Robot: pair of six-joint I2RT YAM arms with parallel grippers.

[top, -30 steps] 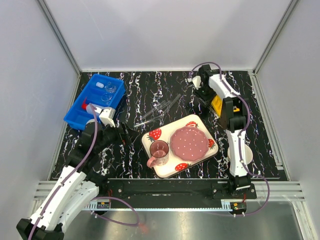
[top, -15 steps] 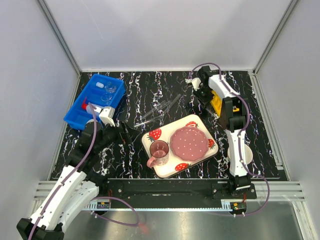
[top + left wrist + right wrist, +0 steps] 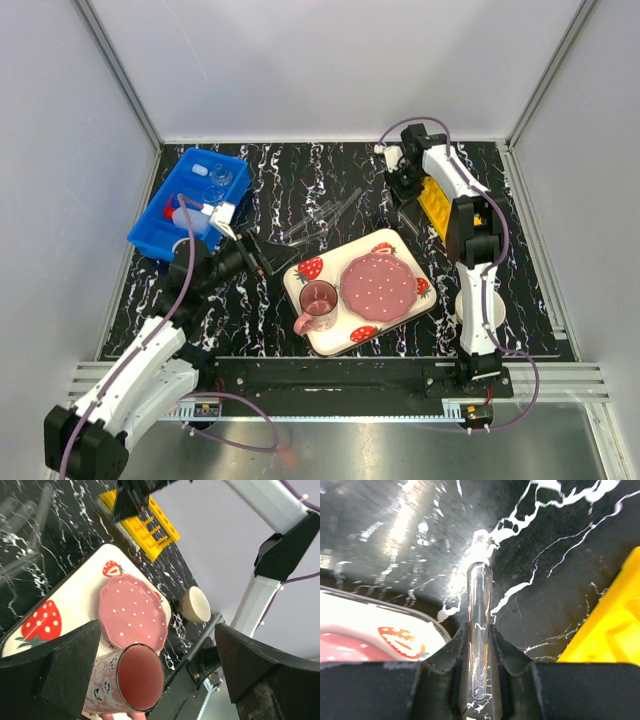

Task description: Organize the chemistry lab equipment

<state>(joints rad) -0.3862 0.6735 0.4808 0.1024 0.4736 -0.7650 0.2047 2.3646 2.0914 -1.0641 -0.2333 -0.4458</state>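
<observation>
**Right gripper** [image 3: 479,634]: jaws clamped on a single clear glass tube [image 3: 480,590]. The tube's rounded end sticks out past the fingertips, above the black marble-pattern tabletop [image 3: 300,175]. It sits just beside the yellow holed rack [image 3: 436,205], not in it.

**Left gripper** [image 3: 262,256]: jaws spread wide and holding nothing. It hangs between the blue bin [image 3: 150,235] and the strawberry-print tray [image 3: 300,275].

**Loose glass tubes** [image 3: 318,220]: several lie flat on the tabletop in a loose cluster, behind the tray and between the bin and the rack. Their exact count cannot be told.

**Blue bin, far left:** holds small clear glassware [image 3: 218,178], a small white dome [image 3: 200,170] and a white squeeze bottle with a red part [image 3: 176,213]. The left arm partly hides the bottle.

**Yellow holed rack:** stands at the far right of the tabletop, close against the right arm. No tube can be seen in its holes.

**Strawberry-print tray, centre front:** carries a pink dotted plate [image 3: 380,283] and a pink cup [image 3: 318,300], which stand side by side.

**White bowl** [image 3: 196,604]: sits on the tabletop to the right of the tray, near the right arm's base.
</observation>
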